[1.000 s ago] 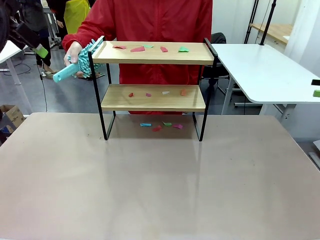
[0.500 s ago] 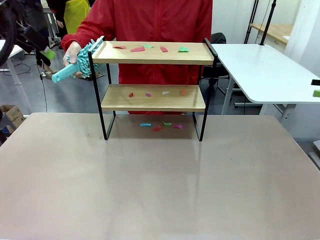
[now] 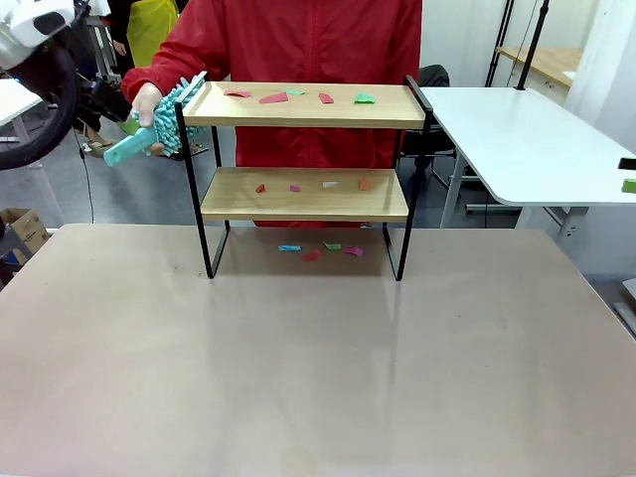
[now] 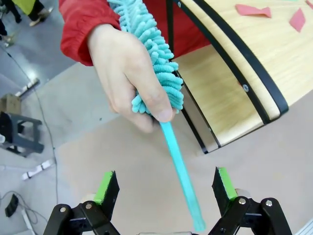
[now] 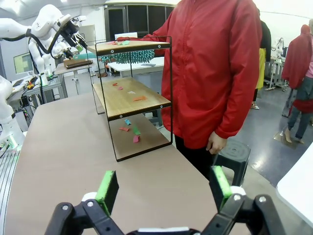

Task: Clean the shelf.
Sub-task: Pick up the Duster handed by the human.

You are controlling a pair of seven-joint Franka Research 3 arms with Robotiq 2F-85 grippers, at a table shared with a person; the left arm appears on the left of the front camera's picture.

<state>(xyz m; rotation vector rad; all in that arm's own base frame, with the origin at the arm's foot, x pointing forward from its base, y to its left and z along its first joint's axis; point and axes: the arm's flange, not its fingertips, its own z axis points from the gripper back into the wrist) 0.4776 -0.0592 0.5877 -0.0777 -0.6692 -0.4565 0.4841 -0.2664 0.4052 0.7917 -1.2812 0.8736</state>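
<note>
Left wrist view: left gripper (image 4: 165, 186), fingers (image 4: 106, 188) spread wide, green pads apart, holding nothing. Between the pads in the picture, touching neither: the thin handle end of a teal duster (image 4: 166, 85). The duster's fluffy head is gripped by a person's hand (image 4: 124, 73) in a red sleeve, just beside the shelf (image 4: 230, 93). Right wrist view: right gripper (image 5: 164, 188), fingers likewise wide and empty, raised to about shelf height, well apart from the shelf (image 5: 129, 100). Front view: shelf (image 3: 303, 194), two wooden boards in a black frame, upright on four legs at the far middle of the desk (image 3: 318, 368). Paper scraps, red, green, pink and blue: several on the top board (image 3: 273, 97), several on the lower board, more on the desk under the frame. Duster (image 3: 159, 124) held at the top board's left end, handle pointing down and left toward the left arm (image 3: 45, 99). Person in a red jacket (image 3: 298, 40) standing directly behind the shelf.
</note>
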